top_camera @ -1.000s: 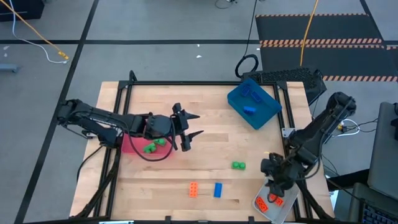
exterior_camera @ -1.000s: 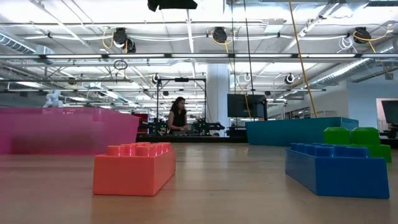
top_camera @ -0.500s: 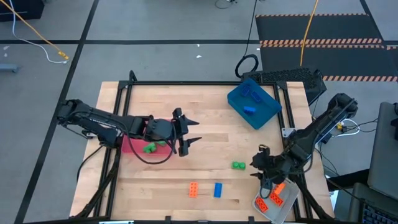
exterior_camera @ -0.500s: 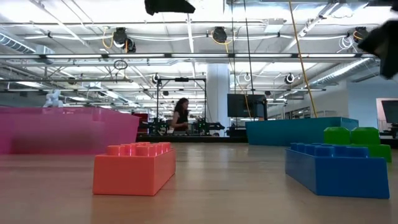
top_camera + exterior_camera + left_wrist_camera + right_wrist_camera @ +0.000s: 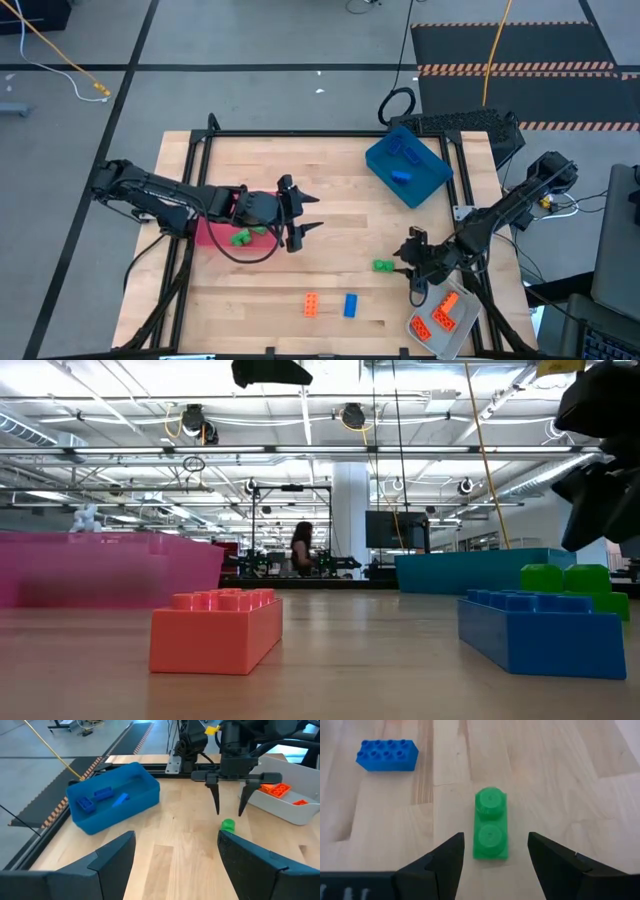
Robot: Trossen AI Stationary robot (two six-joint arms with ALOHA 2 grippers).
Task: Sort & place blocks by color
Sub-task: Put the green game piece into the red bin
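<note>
Three blocks lie flat on the table: a green one (image 5: 382,266), an orange one (image 5: 312,305) and a blue one (image 5: 351,305). My right gripper (image 5: 405,262) is open and hovers just right of the green block (image 5: 491,824), pointing down; its fingers are still higher than the block, not yet on either side of it (image 5: 228,825). My left gripper (image 5: 305,215) is open and held level above mid-table, beside the red tray (image 5: 212,234), which holds green blocks (image 5: 240,237). The blue block (image 5: 387,755) lies nearer than the green one, to its left.
A blue tray (image 5: 408,165) with blue blocks sits at the far right. A clear-grey tray (image 5: 445,320) with orange blocks sits at the near right corner. A black frame borders the table. A person stands far off in the room (image 5: 300,550).
My right gripper has moved from above the clear-grey tray toward the table's left and a little toward the far edge, arriving just right of the green block. The blocks have not moved.
</note>
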